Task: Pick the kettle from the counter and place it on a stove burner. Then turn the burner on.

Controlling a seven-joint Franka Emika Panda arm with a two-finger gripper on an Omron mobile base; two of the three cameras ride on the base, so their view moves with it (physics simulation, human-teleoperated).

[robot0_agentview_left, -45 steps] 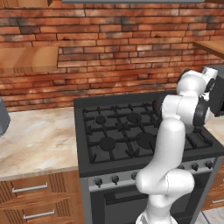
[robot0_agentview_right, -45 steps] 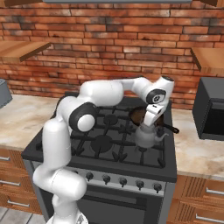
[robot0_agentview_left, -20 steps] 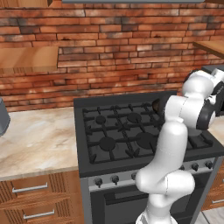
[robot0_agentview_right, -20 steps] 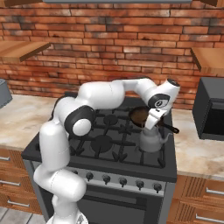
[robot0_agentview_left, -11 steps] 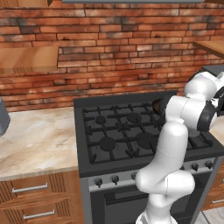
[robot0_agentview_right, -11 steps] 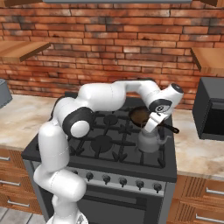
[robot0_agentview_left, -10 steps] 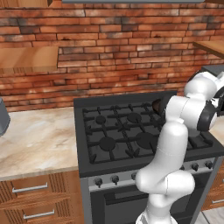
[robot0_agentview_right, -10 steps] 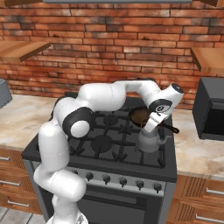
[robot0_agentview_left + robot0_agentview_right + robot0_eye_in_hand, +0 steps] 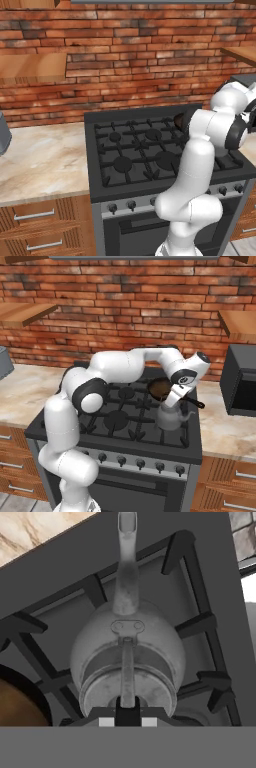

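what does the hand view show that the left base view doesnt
Hand view: the kettle from close above, sitting on the grate bars of a burner, its thin handle running down to the shut gripper, spout toward the counter; the pan's rim at one edge.
Left base view: the brick wall, wooden drawers, the range knobs, the arm blocking the kettle.
Both: the black range and beige counter.
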